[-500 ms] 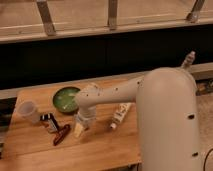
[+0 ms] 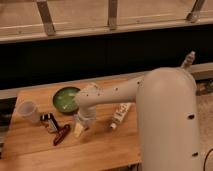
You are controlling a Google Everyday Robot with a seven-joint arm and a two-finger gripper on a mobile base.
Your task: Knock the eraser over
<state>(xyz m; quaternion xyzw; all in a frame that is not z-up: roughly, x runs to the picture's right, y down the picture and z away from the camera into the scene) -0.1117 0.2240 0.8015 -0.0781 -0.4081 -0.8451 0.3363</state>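
The eraser (image 2: 48,121), a black block with a pale mark, lies on the wooden table (image 2: 100,150) between the clear cup and the red tool. My gripper (image 2: 80,126) hangs from the white arm (image 2: 115,92) and points down at the table, to the right of the eraser and apart from it. A cream piece shows right at the gripper's tip; I cannot tell whether it is part of the gripper or something touched or held.
A green bowl (image 2: 65,98) stands behind the gripper. A clear cup (image 2: 27,111) is at the left. A slim red-and-dark tool (image 2: 61,134) lies between eraser and gripper. A white tube (image 2: 120,114) lies to the right. The robot's white body (image 2: 170,125) covers the table's right end.
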